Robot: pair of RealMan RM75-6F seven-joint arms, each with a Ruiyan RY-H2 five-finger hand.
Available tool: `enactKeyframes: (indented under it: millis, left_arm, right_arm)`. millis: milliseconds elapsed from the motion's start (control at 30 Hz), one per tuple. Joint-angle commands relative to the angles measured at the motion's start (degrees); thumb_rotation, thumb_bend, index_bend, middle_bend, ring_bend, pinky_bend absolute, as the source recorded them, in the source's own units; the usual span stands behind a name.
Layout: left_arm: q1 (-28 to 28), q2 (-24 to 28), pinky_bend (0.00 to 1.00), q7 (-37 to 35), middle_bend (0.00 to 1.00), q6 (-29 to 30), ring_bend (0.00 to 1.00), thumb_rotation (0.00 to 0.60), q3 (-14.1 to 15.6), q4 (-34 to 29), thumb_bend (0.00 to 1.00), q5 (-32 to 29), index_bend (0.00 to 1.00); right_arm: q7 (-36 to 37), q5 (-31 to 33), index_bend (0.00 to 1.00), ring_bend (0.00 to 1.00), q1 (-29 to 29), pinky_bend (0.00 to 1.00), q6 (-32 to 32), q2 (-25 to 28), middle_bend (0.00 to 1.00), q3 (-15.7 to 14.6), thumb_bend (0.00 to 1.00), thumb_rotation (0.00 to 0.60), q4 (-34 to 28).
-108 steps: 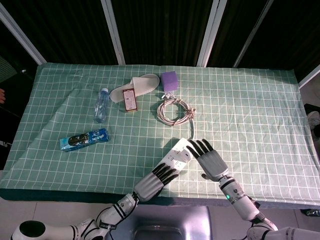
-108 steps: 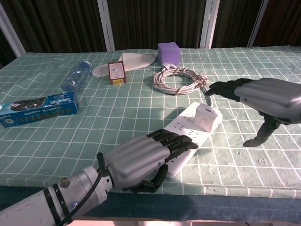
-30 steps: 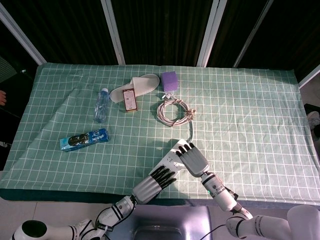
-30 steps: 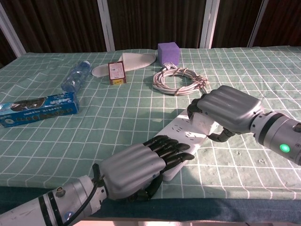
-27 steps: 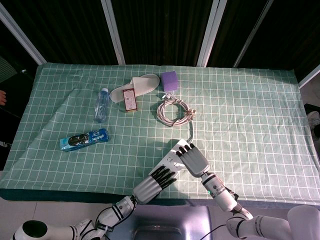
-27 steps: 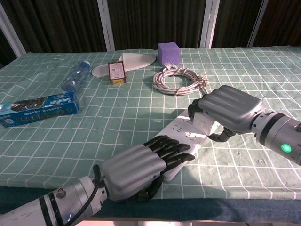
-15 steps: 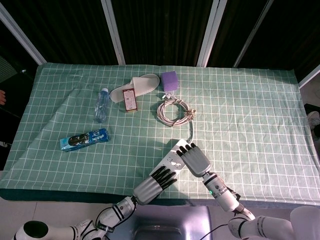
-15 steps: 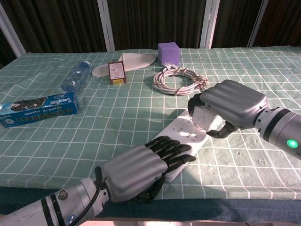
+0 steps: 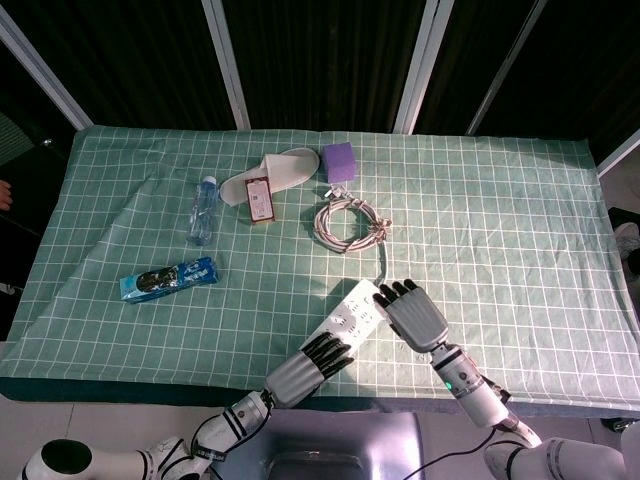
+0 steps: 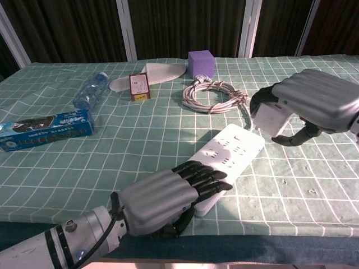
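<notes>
A staged test room, not a lived-in home.
A bench (image 9: 520, 230) under a green checked cloth stood before dark panels with white frames (image 9: 225, 60); unrelated household things, a slipper (image 9: 285, 167), bottle (image 9: 203, 209) and cable (image 9: 347, 223), were laid out apart.

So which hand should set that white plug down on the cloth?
The right hand, I'd say: it already holds the white plug above the cloth. The left hand rests on the near end of the power strip, pinning it.
</notes>
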Motion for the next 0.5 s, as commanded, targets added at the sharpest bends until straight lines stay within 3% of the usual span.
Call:
enactKeyframes:
  millis: [33,233,433,500]
  left_arm:
    - [0.1,0.6,0.01,-0.1,0.05,0.2,0.0,0.6,-0.2,-0.5,0.83,-0.2,0.0]
    - [0.2,1.7,0.01,-0.4,0.05,0.8,0.0,0.6,-0.7,-1.3,0.83,-0.5,0.0]
    - [0.4,2.6,0.01,-0.4,0.05,1.8,0.0,0.6,-0.8,-2.0,0.8,-0.3,0.0]
    - [0.6,3.0,0.01,-0.3,0.05,2.3,0.0,0.6,-0.8,-2.1,0.78,-0.2,0.0]
  right_arm:
    - [-4.0,-0.4,0.64,0.46,-3.0,0.55,1.8,6.9,0.49,-2.3,0.45,0.6,-3.5]
    - [-19.0,5.5,0.62,0.46,-5.0,0.55,-2.5,12.1,0.49,-4.6,0.45,0.6,-4.9]
    - [-23.3,10.2,0.55,0.43,-4.6,0.55,-6.4,8.4,0.48,-3.9,0.45,0.6,-0.7]
    - [-23.6,10.5,0.45,0.38,-4.1,0.54,-7.6,7.1,0.42,-3.9,0.45,0.6,0.6]
